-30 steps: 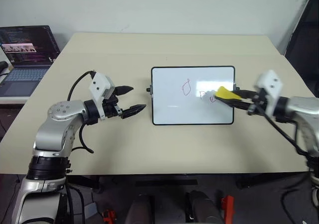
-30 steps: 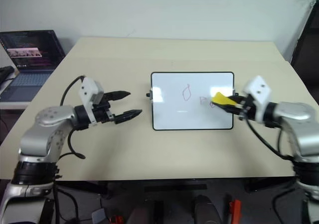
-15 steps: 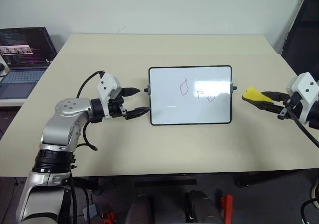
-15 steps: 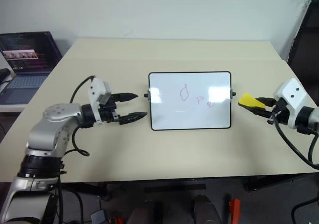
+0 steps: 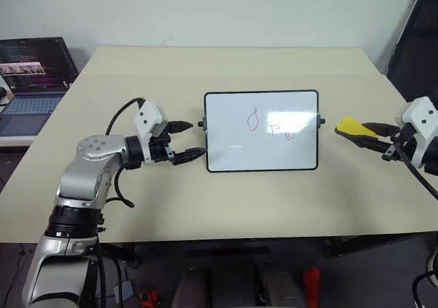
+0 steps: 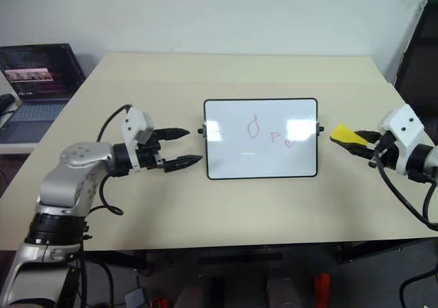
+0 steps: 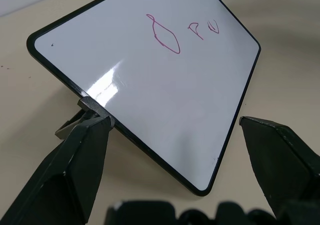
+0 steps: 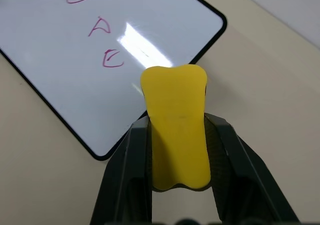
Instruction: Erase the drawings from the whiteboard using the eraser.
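The whiteboard (image 5: 261, 131) stands propped up at the middle of the table (image 5: 226, 205), three pink drawings (image 5: 270, 125) visible on its right half. The right gripper (image 5: 369, 131), jaws clamped on the yellow eraser (image 5: 352, 126), hangs just off the board's right edge. The left gripper (image 5: 188, 140), jaws spread and empty, sits at the board's left edge.

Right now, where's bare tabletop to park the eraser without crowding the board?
Bare table runs along the near edge below the whiteboard, and the far strip behind it is bare too. To the board's right, under the right gripper holding the eraser, there is bare room. It is crowded at the board's left edge, where the open left gripper sits.
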You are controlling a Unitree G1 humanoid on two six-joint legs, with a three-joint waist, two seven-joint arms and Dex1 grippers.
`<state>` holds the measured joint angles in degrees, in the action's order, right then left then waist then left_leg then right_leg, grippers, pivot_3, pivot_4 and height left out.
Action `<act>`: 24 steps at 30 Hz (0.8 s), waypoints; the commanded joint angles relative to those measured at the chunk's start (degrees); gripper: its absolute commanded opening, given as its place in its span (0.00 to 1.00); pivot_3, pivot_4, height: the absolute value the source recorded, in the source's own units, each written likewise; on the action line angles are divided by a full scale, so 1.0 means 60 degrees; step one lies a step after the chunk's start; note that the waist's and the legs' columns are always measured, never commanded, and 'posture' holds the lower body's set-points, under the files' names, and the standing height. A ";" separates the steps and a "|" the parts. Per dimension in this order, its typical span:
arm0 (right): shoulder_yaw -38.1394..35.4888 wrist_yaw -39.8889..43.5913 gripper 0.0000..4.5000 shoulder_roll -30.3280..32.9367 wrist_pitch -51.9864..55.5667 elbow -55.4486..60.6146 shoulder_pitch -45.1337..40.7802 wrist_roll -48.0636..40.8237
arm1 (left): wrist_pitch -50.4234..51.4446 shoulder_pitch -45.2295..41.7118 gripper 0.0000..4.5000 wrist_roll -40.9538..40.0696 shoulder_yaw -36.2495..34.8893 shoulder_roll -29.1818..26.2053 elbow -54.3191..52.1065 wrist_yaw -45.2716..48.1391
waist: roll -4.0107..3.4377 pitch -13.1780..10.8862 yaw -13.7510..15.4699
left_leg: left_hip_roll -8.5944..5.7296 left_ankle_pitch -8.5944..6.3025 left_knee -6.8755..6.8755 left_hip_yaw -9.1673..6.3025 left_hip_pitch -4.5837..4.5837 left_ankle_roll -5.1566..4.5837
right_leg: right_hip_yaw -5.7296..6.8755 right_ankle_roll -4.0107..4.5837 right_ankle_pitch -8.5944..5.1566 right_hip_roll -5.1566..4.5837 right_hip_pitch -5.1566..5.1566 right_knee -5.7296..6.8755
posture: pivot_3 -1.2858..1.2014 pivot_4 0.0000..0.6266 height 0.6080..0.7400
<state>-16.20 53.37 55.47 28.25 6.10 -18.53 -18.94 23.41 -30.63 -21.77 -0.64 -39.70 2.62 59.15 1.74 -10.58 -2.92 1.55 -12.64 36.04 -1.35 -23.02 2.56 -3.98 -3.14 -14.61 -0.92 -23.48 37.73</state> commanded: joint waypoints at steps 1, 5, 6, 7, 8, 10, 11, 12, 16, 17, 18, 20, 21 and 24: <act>-0.0067 -0.0076 0.25 0.0067 -0.0212 0.0069 -0.0210 -0.0004 | -0.0174 -0.0094 1.00 -0.0036 -0.0188 0.0082 -0.0210 -0.0121 | 0.0000 0.0000 0.0005 | 0.0000 0.0000 0.0000 -0.0001 0.0000 0.0000 | 0.0001 0.0000 0.0000 0.0000 0.0000 0.0001 | 0.52 0.24 1.00; -0.0044 -0.0058 0.25 0.0060 -0.0215 0.0089 -0.0276 -0.0081 | -0.0211 -0.0116 1.00 -0.0037 -0.0236 0.0147 -0.0205 -0.0196 | 0.0000 0.0000 0.0010 | 0.0000 0.0000 0.0000 0.0000 -0.0001 0.0000 | 0.0000 0.0000 0.0000 0.0000 0.0000 0.0001 | 0.52 0.24 1.00; -0.0038 -0.0059 0.25 0.0059 -0.0224 0.0091 -0.0284 -0.0086 | -0.0225 -0.0118 1.00 -0.0030 -0.0233 0.0147 -0.0188 -0.0202 | 0.0000 0.0000 0.0010 | 0.0000 0.0000 0.0000 0.0000 0.0000 0.0000 | -0.0001 0.0000 0.0000 0.0000 0.0000 0.0002 | 0.52 0.24 1.00; -0.0033 -0.0057 0.25 0.0060 -0.0232 0.0091 -0.0287 -0.0089 | -0.0237 -0.0121 1.00 -0.0024 -0.0230 0.0147 -0.0171 -0.0208 | 0.0000 0.0000 0.0010 | 0.0000 0.0000 0.0000 -0.0001 0.0000 0.0000 | 0.0000 0.0000 0.0000 0.0000 0.0000 0.0002 | 0.52 0.24 1.00; -0.0031 -0.0058 0.25 0.0049 -0.0228 0.0096 -0.0299 -0.0103 | -0.0252 -0.0124 1.00 -0.0018 -0.0229 0.0150 -0.0154 -0.0213 | 0.0000 0.0000 0.0010 | 0.0000 0.0000 0.0000 -0.0001 0.0000 0.0000 | 0.0000 0.0000 0.0000 0.0000 0.0000 0.0003 | 0.52 0.24 1.00; -0.0039 -0.0057 0.25 0.0031 -0.0214 0.0123 -0.0307 -0.0132 | -0.0272 -0.0115 1.00 -0.0011 -0.0228 0.0161 -0.0146 -0.0225 | 0.0000 0.0000 0.0010 | 0.0000 0.0000 0.0001 -0.0001 0.0000 0.0000 | 0.0000 0.0000 0.0000 0.0000 0.0000 0.0004 | 0.52 0.24 1.00; -0.0037 -0.0057 0.25 0.0024 -0.0203 0.0140 -0.0307 -0.0144 | -0.0281 -0.0112 1.00 -0.0006 -0.0224 0.0166 -0.0139 -0.0225 | 0.0000 0.0000 0.0010 | 0.0000 0.0000 0.0001 -0.0001 0.0000 0.0000 | 0.0000 0.0000 0.0000 0.0000 0.0001 0.0004 | 0.52 0.24 1.00; -0.0032 -0.0058 0.25 0.0018 -0.0192 0.0160 -0.0304 -0.0151 | -0.0289 -0.0112 1.00 -0.0004 -0.0220 0.0171 -0.0131 -0.0222 | 0.0000 0.0000 0.0010 | 0.0000 0.0000 0.0001 -0.0001 0.0001 0.0000 | 0.0000 0.0001 0.0001 0.0000 0.0001 0.0004 | 0.52 0.24 1.00; 0.0066 -0.0139 0.25 -0.0206 -0.0025 0.0361 -0.0485 -0.0340 | -0.0316 -0.0158 1.00 -0.0002 -0.0207 0.0207 -0.0101 -0.0210 | 0.0000 0.0000 0.0008 | 0.0000 0.0000 0.0002 -0.0001 0.0001 0.0000 | 0.0000 0.0001 0.0001 0.0000 0.0001 0.0004 | 0.52 0.24 1.00; 0.0110 -0.0204 0.25 -0.0323 0.0084 0.0435 -0.0608 -0.0434 | -0.0324 -0.0175 1.00 -0.0004 -0.0204 0.0217 -0.0104 -0.0202 | 0.0000 0.0000 -0.0008 | 0.0000 0.0000 0.0002 -0.0001 0.0001 0.0000 | -0.0001 0.0001 0.0001 0.0000 0.0001 0.0006 | 0.52 0.24 1.00; 0.0217 -0.0320 0.25 -0.0543 0.0164 0.0513 -0.0834 -0.0533 | -0.0319 -0.0209 1.00 -0.0023 -0.0204 0.0239 -0.0106 -0.0193 | 0.0000 0.0000 -0.0030 | 0.0001 0.0000 0.0003 0.0000 0.0003 0.0000 | -0.0001 0.0001 0.0001 0.0000 0.0001 0.0009 | 0.52 0.24 1.00; 0.0600 -0.0759 0.25 -0.1232 0.0149 0.0440 -0.1529 -0.0529 | -0.0333 -0.0315 1.00 -0.0024 -0.0172 0.0295 -0.0003 -0.0163 | 0.0000 0.0000 -0.0059 | 0.0001 0.0000 0.0005 0.0000 0.0006 0.0000 | -0.0004 0.0001 0.0001 0.0001 0.0001 0.0016 | 0.52 0.24 1.00; 0.0915 -0.1131 0.25 -0.1749 0.0005 0.0284 -0.1993 -0.0359 | -0.0367 -0.0369 1.00 0.0009 -0.0133 0.0338 0.0093 -0.0150 | 0.0000 0.0000 -0.0089 | 0.0002 0.0000 0.0007 0.0000 0.0010 0.0000 | -0.0005 0.0001 0.0001 0.0003 0.0002 0.0023 | 0.52 0.24 1.00; 0.1760 -0.2187 0.25 -0.3293 -0.0462 -0.0268 -0.3005 0.0247 | -0.0514 -0.0375 1.00 0.0125 -0.0009 0.0444 0.0290 -0.0118 | 0.0000 0.0000 -0.0134 | 0.0005 0.0001 0.0010 -0.0001 0.0021 0.0000 | -0.0009 0.0002 0.0003 0.0013 0.0003 0.0042 | 0.52 0.24 1.00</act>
<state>-7.28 43.52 37.40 27.77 4.94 -34.79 -18.72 21.71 -32.15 -21.29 -0.30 -37.20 4.63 58.19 1.74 -10.58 -3.73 1.60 -12.63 36.10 -1.37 -22.87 2.56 -4.03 -3.12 -14.58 -0.82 -23.47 38.00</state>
